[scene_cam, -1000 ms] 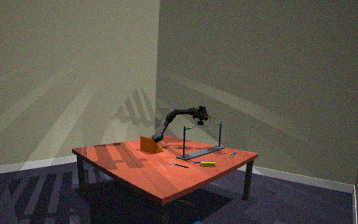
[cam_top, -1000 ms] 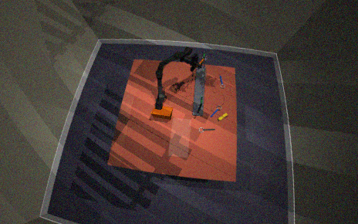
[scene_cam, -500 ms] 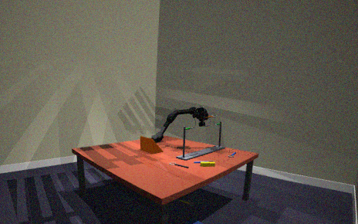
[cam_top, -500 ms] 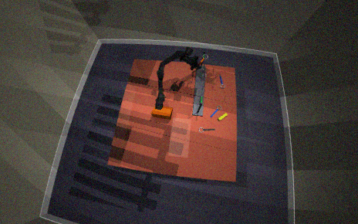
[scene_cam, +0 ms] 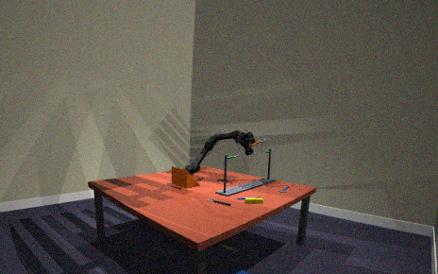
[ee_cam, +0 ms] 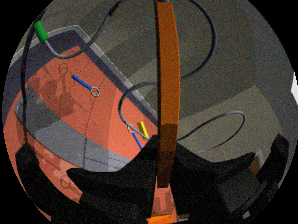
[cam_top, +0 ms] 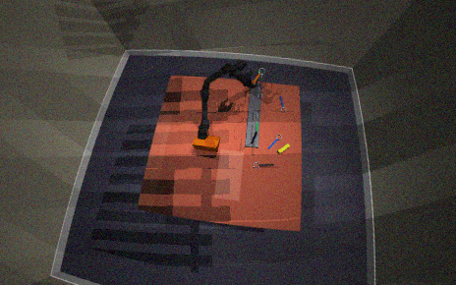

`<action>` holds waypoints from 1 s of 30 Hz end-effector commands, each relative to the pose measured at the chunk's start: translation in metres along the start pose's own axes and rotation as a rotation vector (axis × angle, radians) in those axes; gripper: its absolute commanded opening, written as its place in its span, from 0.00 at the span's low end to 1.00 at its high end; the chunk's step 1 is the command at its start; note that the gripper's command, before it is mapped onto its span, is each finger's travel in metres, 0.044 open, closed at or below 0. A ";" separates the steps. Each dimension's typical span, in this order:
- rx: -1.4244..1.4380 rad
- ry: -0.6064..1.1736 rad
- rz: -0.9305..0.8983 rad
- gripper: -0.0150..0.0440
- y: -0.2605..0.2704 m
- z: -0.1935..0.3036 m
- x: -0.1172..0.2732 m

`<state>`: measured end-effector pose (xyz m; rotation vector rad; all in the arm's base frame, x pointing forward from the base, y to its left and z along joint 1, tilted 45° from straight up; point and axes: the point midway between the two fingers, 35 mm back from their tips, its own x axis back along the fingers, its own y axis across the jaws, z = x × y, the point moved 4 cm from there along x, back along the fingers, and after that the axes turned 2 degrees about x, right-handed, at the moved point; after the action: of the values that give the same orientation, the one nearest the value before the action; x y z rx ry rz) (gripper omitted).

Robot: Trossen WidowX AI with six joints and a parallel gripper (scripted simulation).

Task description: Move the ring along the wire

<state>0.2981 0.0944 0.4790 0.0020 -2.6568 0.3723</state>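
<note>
Orange handle (cam_top: 256, 78) (scene_cam: 257, 143) (ee_cam: 169, 90) clamped in your fingers (cam_top: 255, 84) (scene_cam: 251, 145); ring (cam_top: 261, 72) (scene_cam: 262, 140) (ee_cam: 214, 37) raised above desk (cam_top: 265, 197) (scene_cam: 203, 231) (ee_cam: 107, 115), by far edge in top view. Yellow block (cam_top: 283, 148) (scene_cam: 254, 200) (ee_cam: 144, 130) lies near right edge there.

Wrist view: orange handle (ee_cam: 169, 75) hides some wire (ee_cam: 122, 107).

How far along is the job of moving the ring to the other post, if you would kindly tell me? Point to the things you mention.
Already done: the end effector (scene_cam: 255, 145) has closed on the orange handle (cam_top: 257, 78) (scene_cam: 256, 143) (ee_cam: 169, 75).

In hand: the handle, with the ring (cam_top: 261, 72) held up near the far post (scene_cam: 269, 165); whether the wire runs through it I cannot tell.

Left: reaching the goal green part, releasing, and withdrawing.
</note>
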 end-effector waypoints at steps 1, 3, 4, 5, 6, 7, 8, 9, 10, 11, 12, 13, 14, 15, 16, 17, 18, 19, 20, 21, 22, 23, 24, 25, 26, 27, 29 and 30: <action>-0.070 -0.006 -0.036 0.00 0.002 -0.001 0.002; -0.110 -0.006 -0.060 0.00 0.004 -0.002 0.002; -0.130 -0.007 -0.072 0.00 0.005 -0.002 0.002; -0.151 -0.007 -0.084 0.00 0.006 -0.002 0.002; -0.171 -0.007 -0.096 0.00 0.007 -0.002 0.002; -0.191 -0.008 -0.108 0.00 0.008 -0.003 0.002; -0.211 -0.008 -0.120 0.00 0.009 -0.003 0.002; -0.231 -0.008 -0.132 0.00 0.010 -0.003 0.002; -0.252 -0.009 -0.143 0.00 0.011 -0.003 0.002; -0.272 -0.009 -0.155 0.00 0.012 -0.004 0.003; -0.292 -0.010 -0.167 0.00 0.013 -0.004 0.003; -0.312 -0.010 -0.179 0.00 0.014 -0.004 0.003; -0.332 -0.010 -0.191 0.00 0.015 -0.005 0.003; -0.353 -0.011 -0.203 0.00 0.016 -0.005 0.003; -0.373 -0.011 -0.215 0.00 0.017 -0.005 0.003; -0.393 -0.012 -0.227 0.00 0.018 -0.006 0.004; -0.413 -0.012 -0.239 0.00 0.019 -0.006 0.004; -0.434 -0.012 -0.251 0.00 0.020 -0.007 0.004; -0.454 -0.013 -0.262 0.00 0.021 -0.007 0.004; -0.474 -0.013 -0.274 0.00 0.022 -0.008 0.005; -0.494 -0.014 -0.286 0.00 0.023 -0.008 0.005; -0.515 -0.014 -0.298 0.00 0.024 -0.009 0.005; -0.535 -0.015 -0.310 0.00 0.024 -0.009 0.005; -0.555 -0.015 -0.322 0.00 0.025 -0.010 0.006; -0.575 -0.016 -0.334 0.00 0.026 -0.010 0.006; -0.596 -0.016 -0.346 0.00 0.027 -0.011 0.006; -0.636 -0.017 -0.369 0.00 0.028 -0.012 0.007; -0.656 -0.018 -0.381 0.00 0.029 -0.013 0.007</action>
<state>0.2960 0.1251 0.4848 0.2800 -2.6067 -0.5529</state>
